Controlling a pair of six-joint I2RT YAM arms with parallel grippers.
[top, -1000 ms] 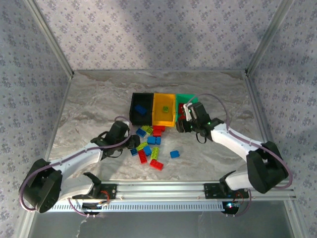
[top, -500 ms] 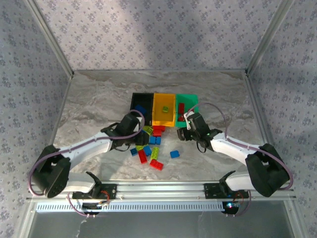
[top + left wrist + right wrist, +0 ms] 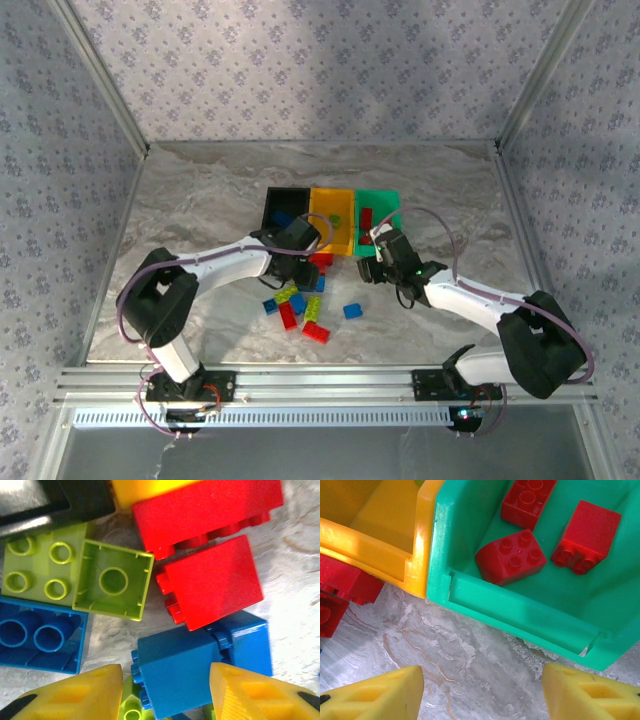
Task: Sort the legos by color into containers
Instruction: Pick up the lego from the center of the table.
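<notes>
Legos [image 3: 210, 580] crowd beneath the left claw [image 3: 165, 677], half-open above a blue brick [image 3: 185, 665]; right claw [image 3: 482, 680] gapes empty over bare table [image 3: 465, 650] beside the green bin [image 3: 520, 615].

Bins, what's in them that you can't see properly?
Black bin: top view, the left arm covers its near end; one blue brick shows.
Yellow bin: top view, the green bit inside is too small to make out.
Green bin: right wrist view, the edges cut off its far end.
</notes>
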